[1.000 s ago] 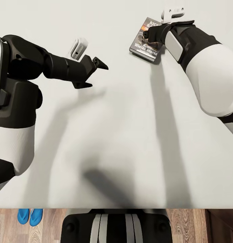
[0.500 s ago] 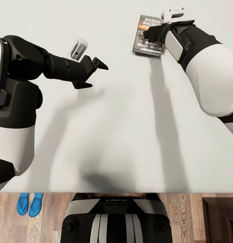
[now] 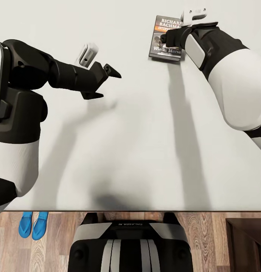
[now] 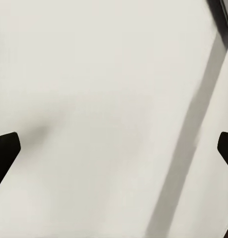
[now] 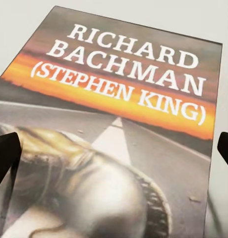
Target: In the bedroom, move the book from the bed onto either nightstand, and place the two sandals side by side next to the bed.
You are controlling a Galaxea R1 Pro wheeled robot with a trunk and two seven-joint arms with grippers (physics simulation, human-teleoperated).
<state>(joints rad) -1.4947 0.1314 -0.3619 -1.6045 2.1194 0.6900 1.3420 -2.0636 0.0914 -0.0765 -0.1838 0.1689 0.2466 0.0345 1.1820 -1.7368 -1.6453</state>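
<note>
Blue sandals [image 3: 33,225] are seen on the wood floor [image 3: 210,234] at far left, side by side, just off the bed [image 3: 138,151] edge. Left claw [image 3: 104,81] is held over bare mattress, fingers apart, nothing between them. Book [image 3: 165,39] is seen flat on the mattress at upper right, cover up. Right claw [image 3: 169,37] is positioned right over the book, fingertips wide apart but only the right one past the cover edge in the wrist view [image 5: 114,144]; no grip is made yet.

Handling, as judged: thin paperback, light, cover likely slick, somewhat bendy. Flat on a soft mattress, little edge is offered for pinching. A hold across the narrow width near the spine is advised, where stiffness is best. Pressing down into the mattress could help get a finger under the edge.
</note>
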